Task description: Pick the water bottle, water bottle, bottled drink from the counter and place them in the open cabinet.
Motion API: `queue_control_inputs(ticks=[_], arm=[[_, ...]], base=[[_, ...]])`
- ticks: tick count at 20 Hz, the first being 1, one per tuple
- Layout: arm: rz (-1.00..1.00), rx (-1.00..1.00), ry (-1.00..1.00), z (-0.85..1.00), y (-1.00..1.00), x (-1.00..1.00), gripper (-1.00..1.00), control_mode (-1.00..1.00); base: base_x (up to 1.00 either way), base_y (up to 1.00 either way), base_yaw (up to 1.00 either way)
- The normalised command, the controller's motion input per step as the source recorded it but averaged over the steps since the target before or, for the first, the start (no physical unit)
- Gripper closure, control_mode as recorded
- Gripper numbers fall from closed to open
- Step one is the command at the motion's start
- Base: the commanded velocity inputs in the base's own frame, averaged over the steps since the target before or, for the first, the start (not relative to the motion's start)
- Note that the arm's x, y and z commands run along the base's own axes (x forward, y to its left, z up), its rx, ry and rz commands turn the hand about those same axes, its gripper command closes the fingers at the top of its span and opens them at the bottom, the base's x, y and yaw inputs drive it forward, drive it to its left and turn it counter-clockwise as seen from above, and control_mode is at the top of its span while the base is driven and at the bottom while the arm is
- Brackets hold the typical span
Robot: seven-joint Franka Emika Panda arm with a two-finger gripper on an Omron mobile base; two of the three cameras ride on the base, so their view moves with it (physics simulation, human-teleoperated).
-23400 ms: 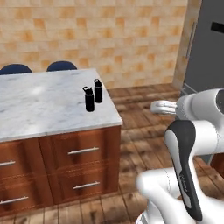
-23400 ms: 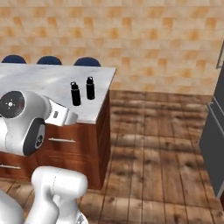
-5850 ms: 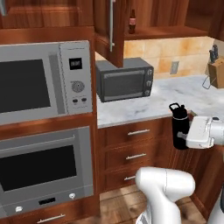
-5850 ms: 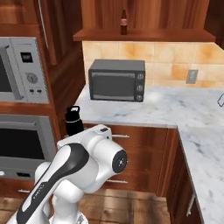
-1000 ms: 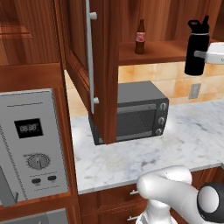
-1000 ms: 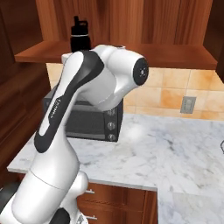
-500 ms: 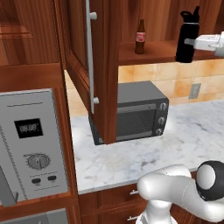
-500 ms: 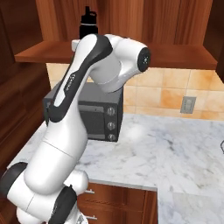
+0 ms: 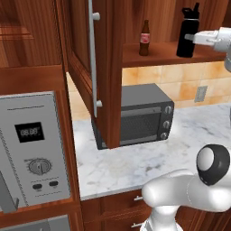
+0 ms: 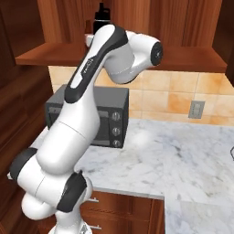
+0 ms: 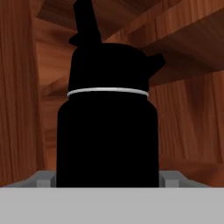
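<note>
**Spotter:** Where's the water bottle?

**Operator:** I have the water bottle (image 9: 187, 33) upright at the cabinet shelf (image 9: 162, 53), over the shelf's right part near its front edge. From the left base view I can't tell whether its base is touching the wood. In the hand view it sits dead centre, black body with a thin pale ring under the cap, loop and spout on top.

**Spotter:** And the claw?

**Operator:** The gripper (image 9: 191, 38) comes in from the right, and I see a grey finger (image 11: 45, 178) on either side of the bottle's body, so I read it as clamped on the bottle. In the right base view the arm (image 10: 91, 82) hides most of this; just the bottle's cap pokes up above the wrist.

**Spotter:** Anything else on that shelf?

**Operator:** The bottled drink (image 9: 144, 39), brown with a red label, stands upright left of the black bottle, well apart from it and nearer the shelf's left end.

**Spotter:** Around it?

**Operator:** The cabinet door (image 9: 85, 67) hangs open at the left, its silver bar handle (image 9: 92, 58) facing me. Below the shelf a dark toaster oven sits against the back of the marble counter (image 9: 149, 162), by the tiled wall. A wall oven panel (image 9: 36, 167) fills the lower left.
</note>
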Motion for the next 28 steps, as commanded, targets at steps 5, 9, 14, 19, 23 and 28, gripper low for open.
queue_control_inputs(ticks=[5, 9, 14, 19, 23, 28], arm=[[0.0, 0.0, -0.03, -0.07, -0.09, 0.43, 1.0, -1.0], [0.0, 0.0, -0.05, -0.16, -0.07, 0.36, 1.0, -1.0], [0.0, 0.0, -0.06, -0.22, -0.02, 0.25, 1.0, -1.0], [0.0, -0.02, 0.0, -0.2, -0.02, 0.27, 1.0, -1.0], [0.0, -0.06, -0.02, -0.18, 0.0, 0.33, 1.0, -1.0], [0.0, -0.04, -0.02, -0.19, 0.0, 0.35, 1.0, -1.0]], base=[[0.0, 0.0, 0.0], [0.0, 0.0, 0.0], [0.0, 0.0, 0.0], [0.0, 0.0, 0.0], [0.0, 0.0, 0.0], [0.0, 0.0, 0.0]])
